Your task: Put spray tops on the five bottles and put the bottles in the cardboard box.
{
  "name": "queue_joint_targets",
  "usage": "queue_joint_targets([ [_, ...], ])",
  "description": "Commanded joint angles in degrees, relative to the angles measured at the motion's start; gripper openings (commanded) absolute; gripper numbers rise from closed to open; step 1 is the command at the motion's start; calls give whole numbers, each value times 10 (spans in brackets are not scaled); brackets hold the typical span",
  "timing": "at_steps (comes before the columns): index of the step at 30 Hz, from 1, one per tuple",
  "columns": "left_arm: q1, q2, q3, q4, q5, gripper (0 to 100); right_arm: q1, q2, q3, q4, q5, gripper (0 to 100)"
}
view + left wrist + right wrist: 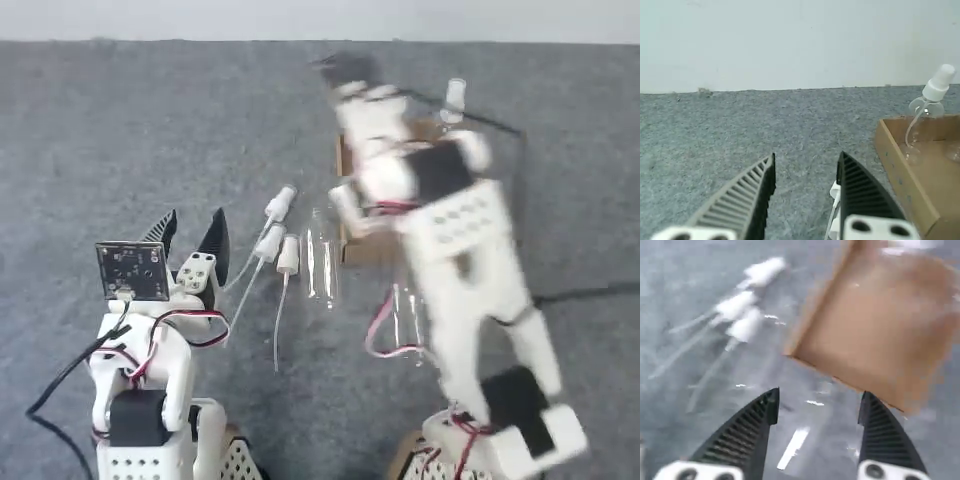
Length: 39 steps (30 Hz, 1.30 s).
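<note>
My left gripper (pixel 190 228) (pixel 807 156) is open and empty over the grey table, to the left of three loose white spray tops (pixel 280 205) (pixel 270 243) (pixel 288 255). One spray top (pixel 834 192) peeks past its fingers. A clear bottle (pixel 320 255) lies uncapped beside them, and another bottle (pixel 405 310) lies near the right arm. In the cardboard box (pixel 900 170) (pixel 865 335) stands a bottle with a spray top (pixel 455 100) (pixel 930 100). My right gripper (pixel 817 395) hangs open and empty above the box's corner, with spray tops (pixel 740 305) off to one side.
The blurred right arm (pixel 450 230) covers most of the box (pixel 345 160) in the high view. Grey carpet-like table surface (pixel 150 130) lies open at the far left. A pale wall (pixel 790 40) stands behind the table.
</note>
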<state>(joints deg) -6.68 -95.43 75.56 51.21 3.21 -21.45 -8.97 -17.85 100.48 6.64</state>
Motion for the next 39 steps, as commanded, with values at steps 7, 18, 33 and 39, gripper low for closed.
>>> queue_joint_targets([
  [7,2,-7,-4,-12,4,182,237,-99,258,-67,103,225],
  [18,2,-4,-4,-12,4,182,268,-107,535,-328,12,315],
  [33,1,-1,0,-12,0,182,415,-107,636,-441,149,95],
  [39,2,91,-66,27,-32,182,495,-114,634,-425,306,91],
])
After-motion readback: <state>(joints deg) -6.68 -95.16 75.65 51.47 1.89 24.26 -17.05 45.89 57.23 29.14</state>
